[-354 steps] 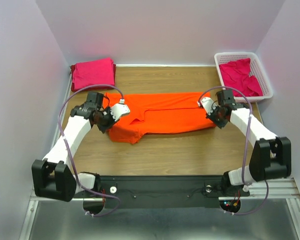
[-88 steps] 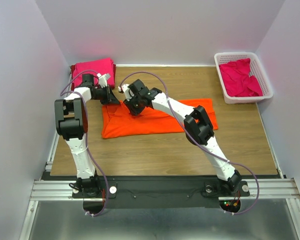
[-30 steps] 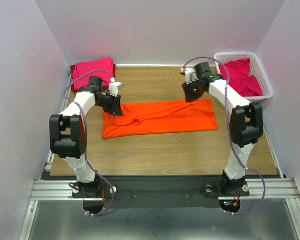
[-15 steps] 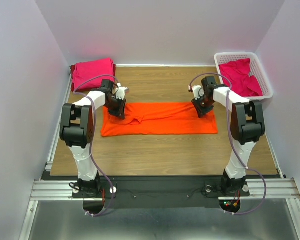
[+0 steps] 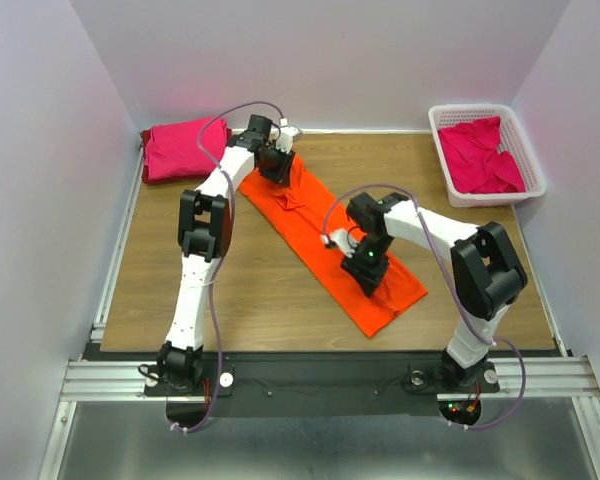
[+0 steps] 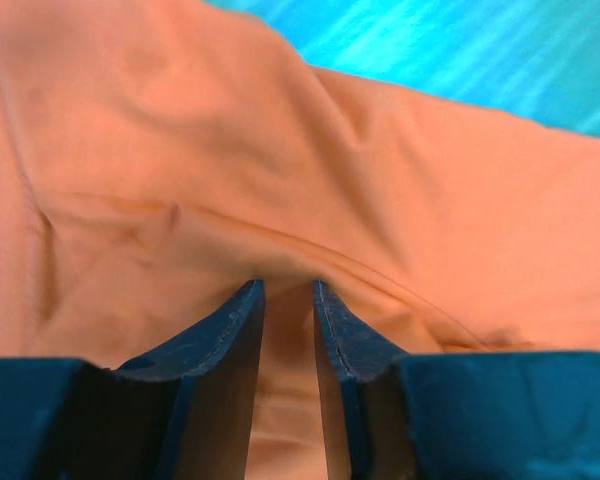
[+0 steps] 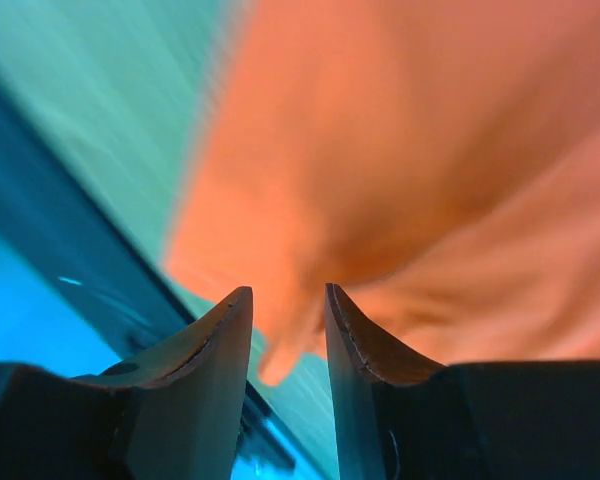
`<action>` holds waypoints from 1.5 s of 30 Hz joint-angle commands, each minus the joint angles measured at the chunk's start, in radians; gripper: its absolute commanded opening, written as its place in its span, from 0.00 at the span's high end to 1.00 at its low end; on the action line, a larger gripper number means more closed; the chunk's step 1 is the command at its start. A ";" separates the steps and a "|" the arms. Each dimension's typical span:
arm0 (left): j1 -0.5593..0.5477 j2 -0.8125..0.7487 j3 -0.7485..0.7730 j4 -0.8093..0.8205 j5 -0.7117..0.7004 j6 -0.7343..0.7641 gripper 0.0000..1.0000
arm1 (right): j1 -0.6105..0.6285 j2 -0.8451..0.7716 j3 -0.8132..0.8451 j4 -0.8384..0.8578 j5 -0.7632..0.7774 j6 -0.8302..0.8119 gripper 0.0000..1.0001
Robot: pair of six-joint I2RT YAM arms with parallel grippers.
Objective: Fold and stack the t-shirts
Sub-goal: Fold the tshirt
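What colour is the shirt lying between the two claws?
Bright orange, plain, with no print. The orange shirt shows best in the top external view.

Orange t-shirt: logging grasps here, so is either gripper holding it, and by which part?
Neither appears to. The left gripper is opening over the far end of the bright orange cloth t-shirt; the right gripper is opening above its near end.

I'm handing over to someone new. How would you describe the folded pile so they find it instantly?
Look to the table's far left corner. The folded magenta t-shirt pile lies there, flat and squared off. That sets it apart from the orange t-shirt stretched diagonally mid-table and the crumpled magenta ones in the white basket at far right.
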 commanded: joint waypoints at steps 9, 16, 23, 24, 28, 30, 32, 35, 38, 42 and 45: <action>0.016 -0.511 -0.544 0.277 0.064 -0.227 0.61 | -0.045 -0.018 0.148 0.138 -0.037 0.081 0.61; 0.015 -0.511 -0.644 0.282 -0.008 -0.282 0.66 | -0.043 0.089 0.077 0.224 0.010 0.108 0.68; 0.012 -0.376 -0.536 0.184 -0.029 -0.247 0.73 | -0.023 0.118 0.029 0.223 -0.165 0.134 0.68; 0.012 -0.346 -0.527 0.175 -0.025 -0.244 0.75 | -0.011 0.138 0.025 0.224 -0.206 0.149 0.68; 0.006 -0.260 -0.437 0.118 -0.027 -0.216 0.79 | 0.051 0.215 0.040 0.232 -0.363 0.192 0.67; -0.002 -0.205 -0.397 0.106 -0.021 -0.208 0.80 | 0.082 0.248 0.064 0.261 -0.420 0.234 0.67; -0.011 -0.156 -0.297 0.067 -0.007 -0.195 0.80 | 0.114 0.298 0.095 0.293 -0.472 0.271 0.65; -0.027 -0.053 -0.118 0.017 0.063 -0.167 0.80 | 0.165 0.327 0.204 0.336 -0.576 0.337 0.61; -0.025 -0.019 0.002 0.010 0.096 -0.161 0.75 | 0.161 0.316 0.326 0.338 -0.629 0.384 0.54; -0.022 -0.150 -0.038 0.081 0.090 -0.150 0.66 | 0.077 0.229 0.439 0.336 -0.598 0.395 0.51; -0.011 -0.270 -0.125 0.144 0.102 -0.167 0.63 | -0.026 0.232 0.535 0.338 -0.544 0.416 0.51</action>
